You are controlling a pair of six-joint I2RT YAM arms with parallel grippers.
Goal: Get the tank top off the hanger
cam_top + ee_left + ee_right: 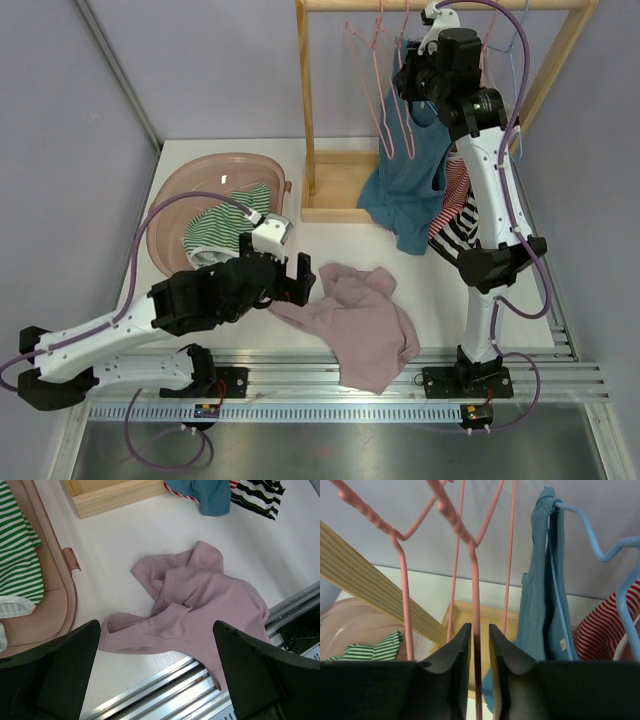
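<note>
Bright, even light throughout. Soft shadows edge the pink garment [360, 325]; just below it, the metal rail [330, 375] glints.

The left claw [156, 630] hangs wide open above a crumpled mauve garment [200, 605] lying on the white table [125, 545] by its railed near edge. At the table's left edge, a pink basin [55, 605] holds green-striped cloth [17, 550]. Toward the far edge are a wooden base [120, 495], a teal garment [210, 495] and black-striped fabric [260, 495].
</note>
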